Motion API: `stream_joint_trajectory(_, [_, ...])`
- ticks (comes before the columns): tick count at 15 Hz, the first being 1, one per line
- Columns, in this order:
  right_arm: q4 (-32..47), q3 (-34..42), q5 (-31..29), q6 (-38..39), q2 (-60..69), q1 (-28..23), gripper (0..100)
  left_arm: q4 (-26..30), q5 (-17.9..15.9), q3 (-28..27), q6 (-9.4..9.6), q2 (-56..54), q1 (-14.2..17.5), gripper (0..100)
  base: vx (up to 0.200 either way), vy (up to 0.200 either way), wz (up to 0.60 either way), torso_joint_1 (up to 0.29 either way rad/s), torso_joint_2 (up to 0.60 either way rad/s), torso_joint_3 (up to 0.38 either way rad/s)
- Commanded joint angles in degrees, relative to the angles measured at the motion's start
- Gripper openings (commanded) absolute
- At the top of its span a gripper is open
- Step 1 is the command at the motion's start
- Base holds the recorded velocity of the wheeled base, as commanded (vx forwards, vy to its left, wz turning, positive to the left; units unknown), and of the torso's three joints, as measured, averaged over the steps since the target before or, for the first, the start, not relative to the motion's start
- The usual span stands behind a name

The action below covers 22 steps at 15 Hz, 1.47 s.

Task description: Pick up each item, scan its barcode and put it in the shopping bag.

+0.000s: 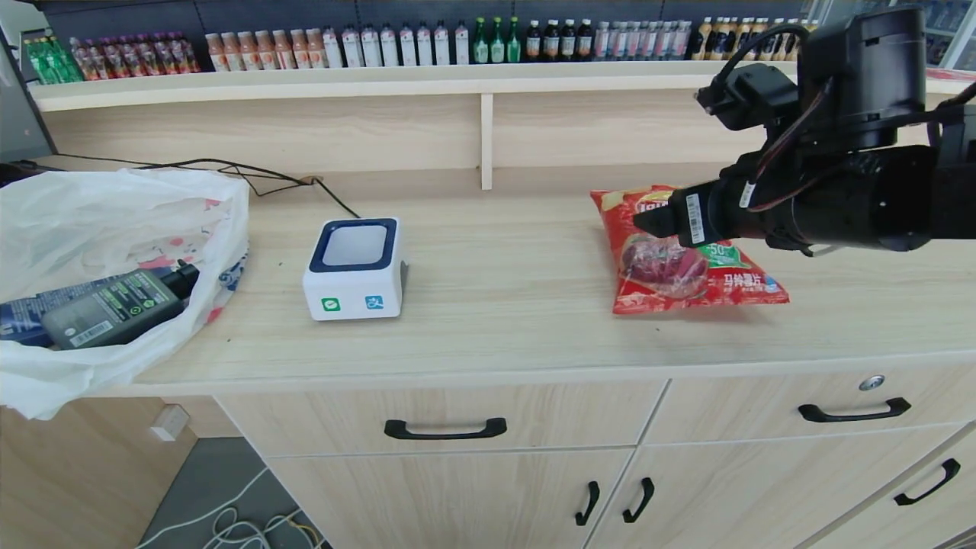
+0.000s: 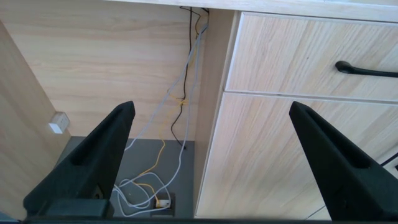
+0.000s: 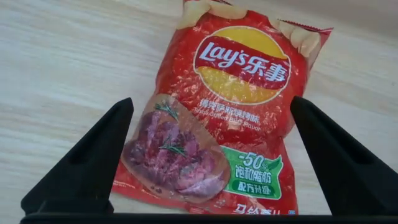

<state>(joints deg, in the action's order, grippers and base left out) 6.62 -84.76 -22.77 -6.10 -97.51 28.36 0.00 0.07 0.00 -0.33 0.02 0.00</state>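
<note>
Starting nearest us, the left jaws hang low in front of the pale wood cabinet door (image 2: 267, 155), below the desk edge. Their two black fingers (image 2: 87, 168) stand wide apart with nothing between them. Loose white and yellow cables (image 2: 149, 186) lie on the grey floor beyond.

Drawers with black handles (image 1: 446, 429) face us under the light wood desk (image 1: 518, 320). At the desk's left edge slumps the white plastic shopping bag (image 1: 114, 213), its mouth open. Inside it a grey-green bottle with a black cap (image 1: 114, 305) lies on its side against a blue packet (image 1: 19, 320). Just beside the bag sits the white cube scanner with a dark blue frame on top (image 1: 354, 271).

Well apart from it, on the right, the red crisp bag (image 1: 686, 267) lies flat on the desk. The right jaws are over its upper part, spread wide and holding nothing. From the wrist we see one finger (image 3: 81, 168) on either side of the crisp bag (image 3: 236, 112). We cannot tell whether the tips touch it.

Farther back, a black cable (image 1: 229, 169) trails from the scanner, and a row of bottles (image 1: 427, 42) lines the rear shelf.
</note>
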Motion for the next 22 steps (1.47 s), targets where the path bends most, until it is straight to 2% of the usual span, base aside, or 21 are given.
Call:
stream_joint_trajectory(1, [0.59,-5.06,-1.93,-0.06,-4.44,-0.05,100,0.00,0.10,0.00,-0.02,-0.02,0.00,100,0.000,0.000,0.00,0.000,0.00,0.000])
stream_joint_trajectory(11, [3.49,-8.40,-3.60,3.37,-6.55,-1.72,100,0.00,0.01,0.00,0.07,-0.02,0.00,100,0.000,0.000,0.00,0.000,0.00,0.000])
stream_joint_trajectory(14, [7.09,-7.00,-4.12,6.01,-4.70,-1.90,100,0.00,0.01,0.00,-0.02,-0.02,0.00,100,0.000,0.000,0.00,0.000,0.00,0.000])
stream_joint_trajectory(18, [7.27,-4.27,-4.56,12.42,-5.93,-0.76,100,0.00,0.01,0.00,-0.02,-0.02,0.00,100,0.000,0.000,0.00,0.000,0.00,0.000])
stream_joint_trajectory(22, [7.18,-4.10,-4.30,12.77,-6.73,-0.67,100,0.00,0.01,0.00,-0.02,-0.02,0.00,100,0.000,0.000,0.00,0.000,0.00,0.000])
